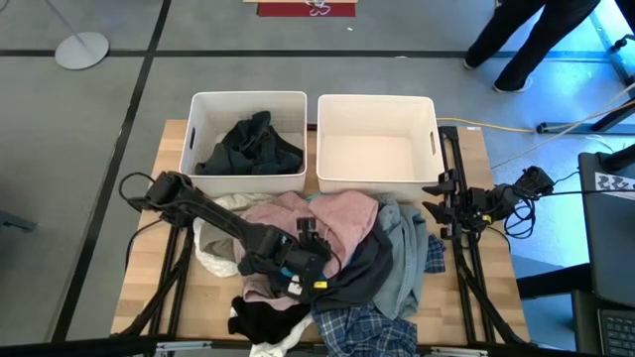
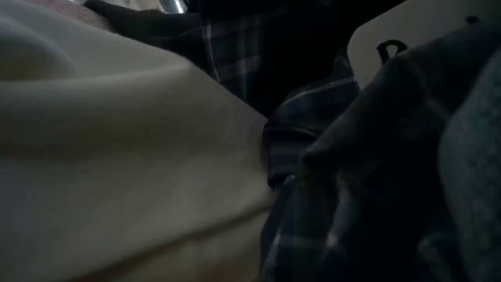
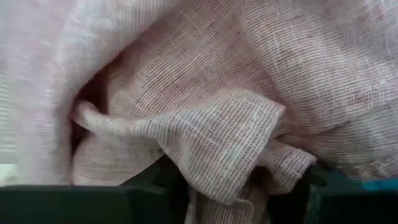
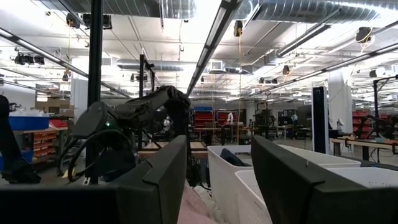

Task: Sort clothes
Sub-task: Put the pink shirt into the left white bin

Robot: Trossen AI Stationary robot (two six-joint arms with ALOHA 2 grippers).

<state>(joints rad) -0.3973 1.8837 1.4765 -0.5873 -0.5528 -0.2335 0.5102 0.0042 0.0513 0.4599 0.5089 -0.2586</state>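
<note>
Left wrist view: left hand (image 3: 230,199) has its fingers parted around a fold of the pink garment (image 3: 211,112), mid-pick; next, close, lift, bin it. Right hand (image 4: 214,180) waits open.

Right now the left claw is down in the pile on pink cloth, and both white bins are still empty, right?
Not quite. The high view shows the left bin already holds dark clothes; only the right bin is empty. The left claw is indeed down in the pile on the pink cloth.
</note>
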